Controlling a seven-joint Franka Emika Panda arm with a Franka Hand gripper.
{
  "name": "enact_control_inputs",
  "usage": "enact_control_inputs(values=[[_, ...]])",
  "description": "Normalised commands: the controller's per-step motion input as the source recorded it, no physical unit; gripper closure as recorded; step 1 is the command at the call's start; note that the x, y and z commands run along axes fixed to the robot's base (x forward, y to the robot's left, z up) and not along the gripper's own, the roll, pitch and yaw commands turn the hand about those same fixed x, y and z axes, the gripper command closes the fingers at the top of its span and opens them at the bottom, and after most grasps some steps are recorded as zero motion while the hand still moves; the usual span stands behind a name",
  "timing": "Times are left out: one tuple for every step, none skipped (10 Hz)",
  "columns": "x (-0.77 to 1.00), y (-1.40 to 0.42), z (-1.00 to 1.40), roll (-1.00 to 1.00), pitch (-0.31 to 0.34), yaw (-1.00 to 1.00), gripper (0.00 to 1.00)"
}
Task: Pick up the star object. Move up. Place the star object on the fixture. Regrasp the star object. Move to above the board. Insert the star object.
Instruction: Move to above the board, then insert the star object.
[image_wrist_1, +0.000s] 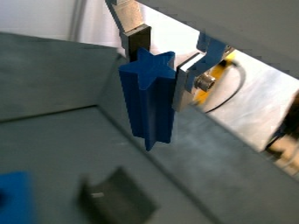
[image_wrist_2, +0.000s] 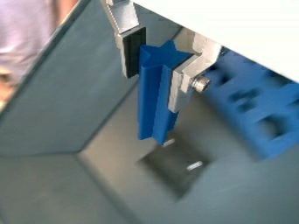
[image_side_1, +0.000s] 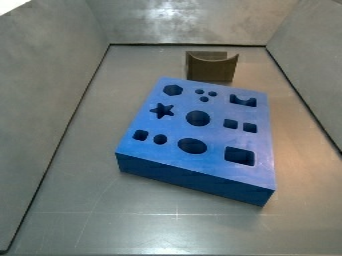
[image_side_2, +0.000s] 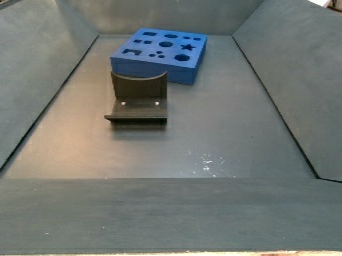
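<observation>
Currently, you have the end effector (image_wrist_1: 162, 63) closed on the star object (image_wrist_1: 149, 96), seen in both wrist views with silver fingers (image_wrist_2: 128, 45) clamping its upper end and the peg hanging clear above the grey floor (image_side_1: 80, 190). Neither side view shows the end effector. You will find the board (image_side_1: 198, 135) lying flat, the fixture (image_side_1: 211, 66) just beyond it, unoccupied.

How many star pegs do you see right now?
1: the star object hangs clamped in the gripper jaws above the floor, shown in both wrist views; side views show none.
</observation>
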Motion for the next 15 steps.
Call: enact_control_inputs(values=[[-0.83,-1.00,0.14,-1.00,0.116,-0.10,1.00],[-0.84,-1.00,0.14,-1.00,0.112,-0.09,1.00],[-0.87,-1.00,0.14,-1.00,0.100,-0.08,1.00],[-0.89,-1.00,0.14,-1.00,0.081,-0.07,1.00],[-0.93,-1.00,0.14,-0.94,0.049,-0.05,1.00],[-0.77,-0.79,0.10,-0.63,0.007,-0.03,1.00],[-0.52,-0.50,0.06,-0.41,-0.023,-0.01,1.00],[-0.31,-0.28,0.02,-0.27,-0.024,-0.01,1.00],[0.03,0.00,0.00,0.00,0.000,0.00,1.00],[0.06,0.00,0.00,0.00,0.000,0.00,1.00],[0.03,0.00,0.00,0.00,0.000,0.00,1.00],[0.01,0.00,0.00,0.00,0.003,0.00,1.00],[0.07,0.00,0.00,0.00,0.000,0.00,1.00],[0.16,0.00,-0.13,0.00,0.000,0.10,1.00],[0.25,0.00,-0.28,0.02,0.000,0.30,1.00]])
